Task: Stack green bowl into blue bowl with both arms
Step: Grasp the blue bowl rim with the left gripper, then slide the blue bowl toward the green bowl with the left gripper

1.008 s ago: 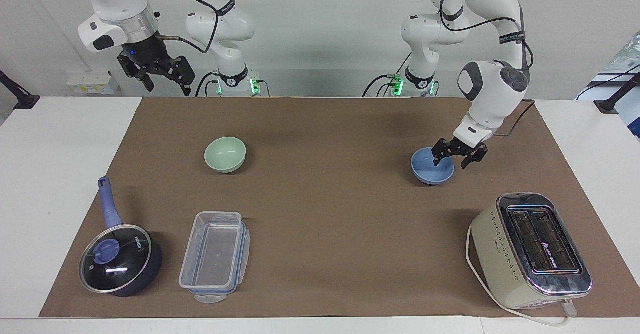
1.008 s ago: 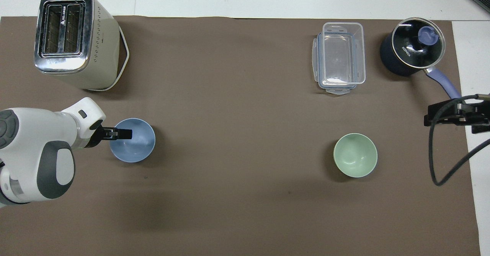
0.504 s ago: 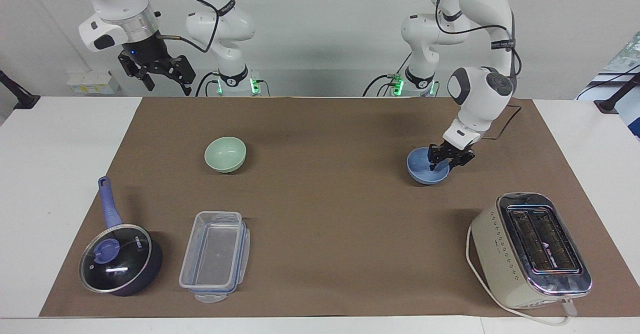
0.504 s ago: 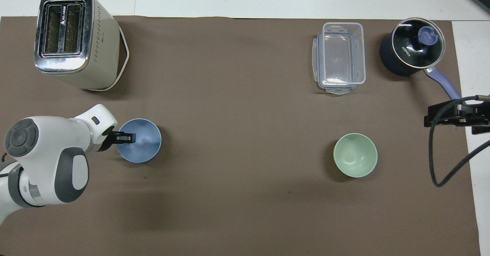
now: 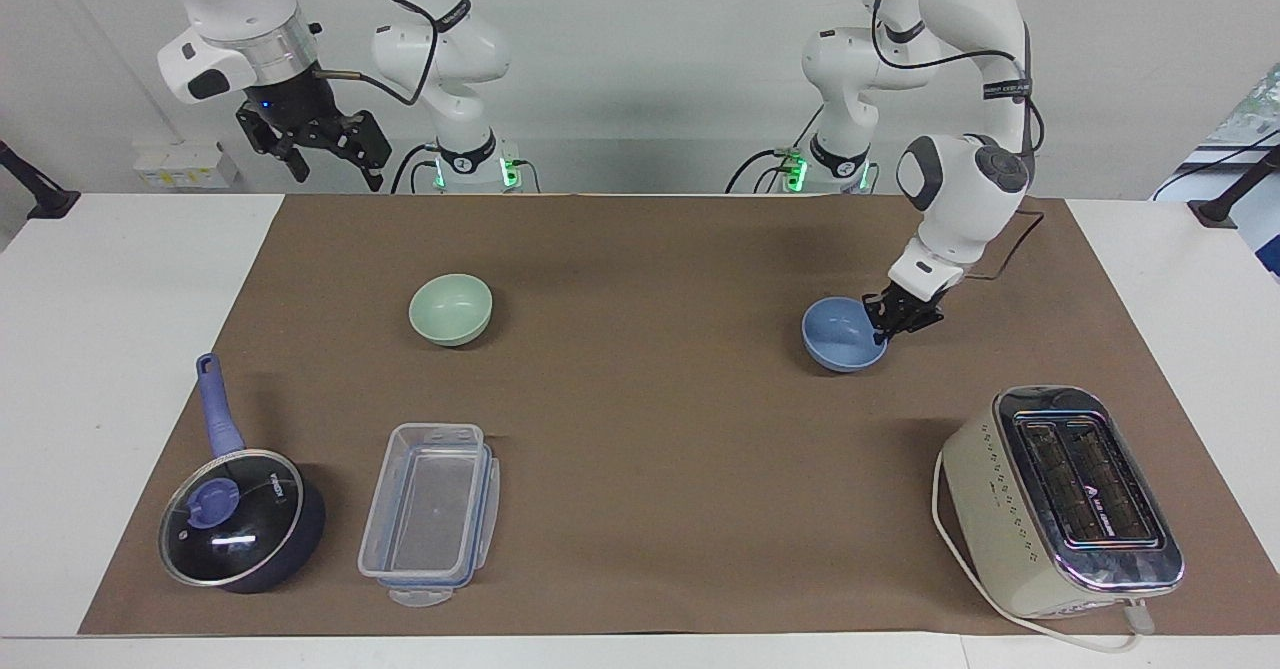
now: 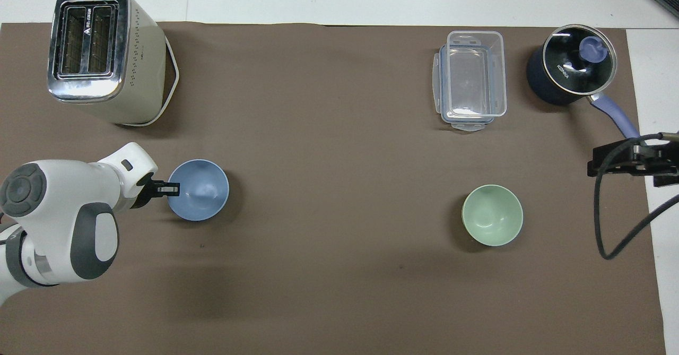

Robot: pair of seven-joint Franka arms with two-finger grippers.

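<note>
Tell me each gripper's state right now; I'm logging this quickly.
Left gripper: shut on the blue bowl, at its rim.
Right gripper: open, holding nothing, waiting raised near the table's edge.

Pretty plain setup: a white table with a big brown mat covering most of it, white edges showing at both ends. Wall at the back is plain white-ish. There's a pale box low on the wall at one end, and black stands poke in at both table corners. Light is soft and even, with mild shadows on the mat.
</note>
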